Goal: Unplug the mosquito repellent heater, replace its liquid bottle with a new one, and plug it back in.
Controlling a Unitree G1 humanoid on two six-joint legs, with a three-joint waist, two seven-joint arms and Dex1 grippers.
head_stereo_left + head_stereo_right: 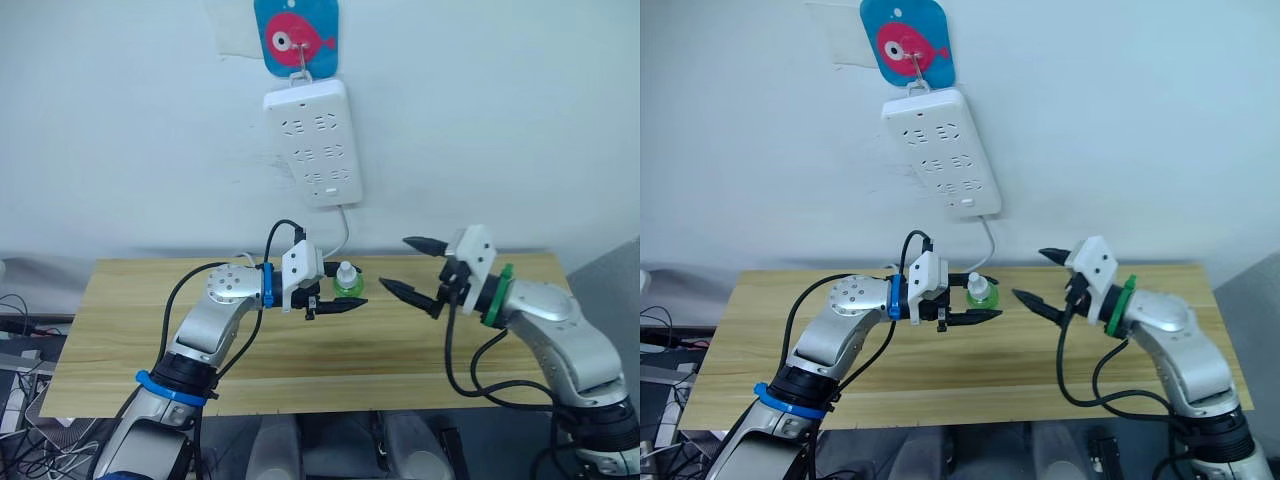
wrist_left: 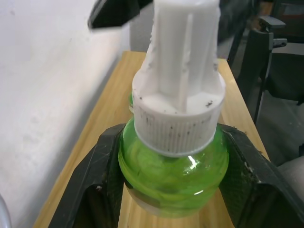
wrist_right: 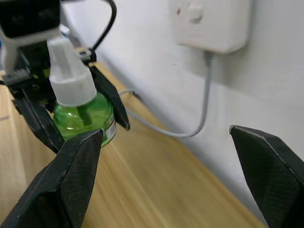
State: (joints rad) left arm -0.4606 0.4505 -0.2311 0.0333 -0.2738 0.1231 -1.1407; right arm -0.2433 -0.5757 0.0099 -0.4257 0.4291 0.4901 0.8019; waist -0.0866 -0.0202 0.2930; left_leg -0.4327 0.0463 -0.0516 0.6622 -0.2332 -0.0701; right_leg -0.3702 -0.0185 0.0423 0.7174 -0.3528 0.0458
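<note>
Green liquid fills the one bottle [image 1: 347, 280] in sight, a small round-bodied bottle with a tall white cap, held upright well above the wooden table [image 1: 330, 360] with its long axis vertical and the cap pointing up. It is near the table's far edge, close to the wall, roughly below the power strip [image 1: 313, 141]. There is one power strip, white and long, hanging on the wall from a hook on a blue plaque with a pink fish [image 1: 297, 36]; a single grey cord [image 3: 199, 102] runs down from its lower end toward the table. Two grippers are present. The left gripper [image 1: 340, 295] has its two black fingers on either side of the bottle's green body, and the left wrist view shows both fingers pressed against it, so the bottle is clasped. The right gripper [image 1: 417, 268] hovers above the table just to the right of the bottle, apart from it, its two fingers spread wide and holding nothing, tips aimed toward the bottle.
</note>
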